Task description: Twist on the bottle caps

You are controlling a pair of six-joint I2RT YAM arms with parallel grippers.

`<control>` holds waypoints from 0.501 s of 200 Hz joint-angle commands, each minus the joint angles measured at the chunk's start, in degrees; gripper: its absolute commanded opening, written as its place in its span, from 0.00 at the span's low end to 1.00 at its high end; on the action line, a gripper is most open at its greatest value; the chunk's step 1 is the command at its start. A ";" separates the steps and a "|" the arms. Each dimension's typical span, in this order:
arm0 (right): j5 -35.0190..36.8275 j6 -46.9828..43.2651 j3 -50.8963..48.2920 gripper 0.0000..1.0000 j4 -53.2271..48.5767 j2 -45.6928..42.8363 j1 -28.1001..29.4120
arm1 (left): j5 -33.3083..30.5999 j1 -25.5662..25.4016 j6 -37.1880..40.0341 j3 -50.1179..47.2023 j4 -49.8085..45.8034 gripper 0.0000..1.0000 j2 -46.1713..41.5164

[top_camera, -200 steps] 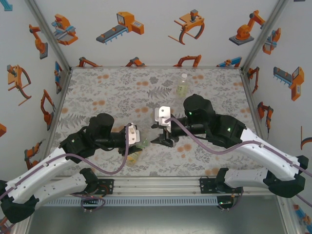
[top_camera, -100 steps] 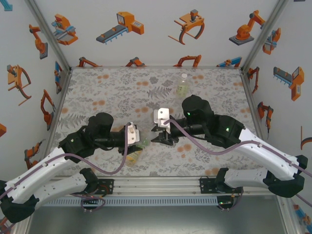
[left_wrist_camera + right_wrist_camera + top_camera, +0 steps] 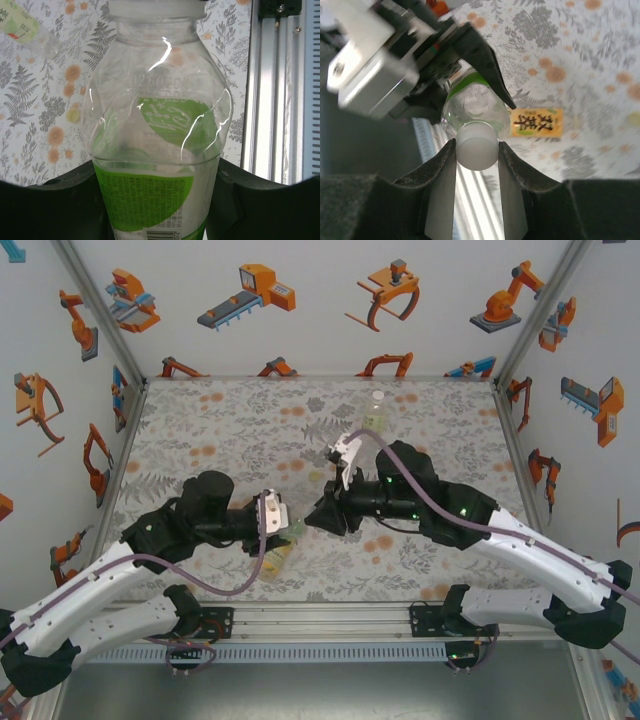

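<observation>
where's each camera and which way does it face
Top external: above and behind the arms, looking down on the flowered table; both arms, left gripper, right gripper.
Left wrist: on the left arm, facing along its fingers at the clear plastic bottle with a green label.
Right wrist: on the right arm, facing between its fingers at the round white plastic cap.
Shared: both wrist views see that bottle.

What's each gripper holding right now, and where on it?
Left gripper: green-label bottle, around its labelled body. Right gripper: white cap on that bottle's mouth, pinched by its sides.
</observation>
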 commanded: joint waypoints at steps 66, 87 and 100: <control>18.79 50.33 -2.62 0.00 -4.17 1.51 -0.08 | -3.56 -0.25 1.92 0.37 5.45 0.00 1.91; 18.34 47.53 -2.72 0.00 -1.74 0.99 -0.07 | -3.38 -0.25 2.16 0.17 5.24 0.00 1.62; 17.27 41.82 -2.64 0.00 0.74 0.44 -0.08 | -2.93 -0.23 2.16 0.00 5.11 0.00 1.43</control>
